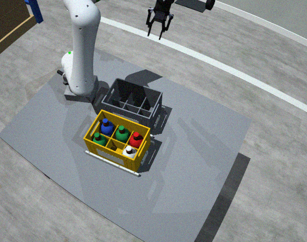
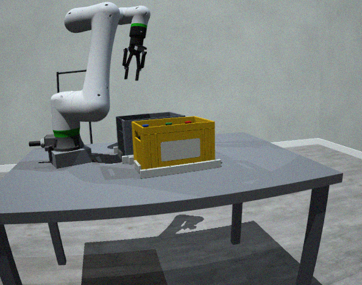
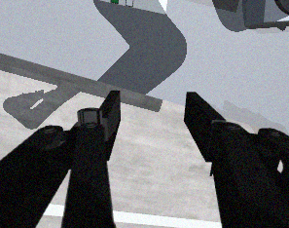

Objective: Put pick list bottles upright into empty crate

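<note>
Yellow crate (image 1: 117,159) (image 2: 175,134), beside the grey crate (image 1: 127,110) (image 2: 124,134), holding five bottles (one compartment vacant); above, the gripper (image 1: 154,37) (image 2: 131,78) (image 3: 153,105), fingers partly open, grasps nothing. Pick list (image 3: 123,2): cropped at the wrist view's edge.

Open gaps above bottle caps, yellow crate's walls (image 1: 117,155) (image 2: 173,150) around them.

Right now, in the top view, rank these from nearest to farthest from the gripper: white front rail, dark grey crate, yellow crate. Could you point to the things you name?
1. Dark grey crate (image 1: 140,87) (image 2: 124,137), on the gripper's side.
2. Yellow crate (image 1: 133,163) (image 2: 148,150), beyond it.
3. White front rail (image 1: 113,163) (image 2: 181,168), along the yellow crate's far side.
</note>
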Controlling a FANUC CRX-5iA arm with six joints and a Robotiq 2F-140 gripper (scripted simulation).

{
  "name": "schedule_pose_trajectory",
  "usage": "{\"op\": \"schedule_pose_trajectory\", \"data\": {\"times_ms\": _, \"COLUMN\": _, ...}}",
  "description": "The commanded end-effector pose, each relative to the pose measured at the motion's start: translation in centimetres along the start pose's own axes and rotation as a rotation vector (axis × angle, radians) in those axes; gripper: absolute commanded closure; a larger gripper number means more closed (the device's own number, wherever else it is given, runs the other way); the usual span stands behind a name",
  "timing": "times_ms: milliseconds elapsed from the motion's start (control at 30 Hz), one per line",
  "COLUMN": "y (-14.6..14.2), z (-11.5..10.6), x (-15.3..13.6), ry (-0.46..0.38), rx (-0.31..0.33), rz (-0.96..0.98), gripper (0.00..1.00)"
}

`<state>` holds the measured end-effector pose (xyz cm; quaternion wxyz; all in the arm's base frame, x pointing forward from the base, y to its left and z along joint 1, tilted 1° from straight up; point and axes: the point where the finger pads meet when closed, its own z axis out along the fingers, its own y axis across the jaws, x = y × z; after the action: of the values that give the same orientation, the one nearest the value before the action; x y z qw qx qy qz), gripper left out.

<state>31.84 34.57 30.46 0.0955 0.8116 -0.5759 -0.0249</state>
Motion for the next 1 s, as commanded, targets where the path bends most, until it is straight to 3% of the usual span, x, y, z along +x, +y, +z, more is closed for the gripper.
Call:
{"op": "schedule_pose_trajectory", "data": {"times_ms": 0, "y": -0.7, "z": -0.3, "x": 0.0, "ry": -0.011, "rx": 0.048, "rz": -0.147, "gripper": 0.56}}
{"op": "schedule_pose_trajectory", "data": {"times_ms": 600, "y": -2.5, "z": -1.2, "x": -0.1, "ry": 0.014, "rx": 0.197, "rz": -0.614, "gripper": 0.56}}
{"op": "schedule_pose_trajectory", "data": {"times_ms": 967, "y": -2.5, "z": -1.2, "x": -0.1, "ry": 0.014, "rx": 0.196, "rz": -0.613, "gripper": 0.56}}
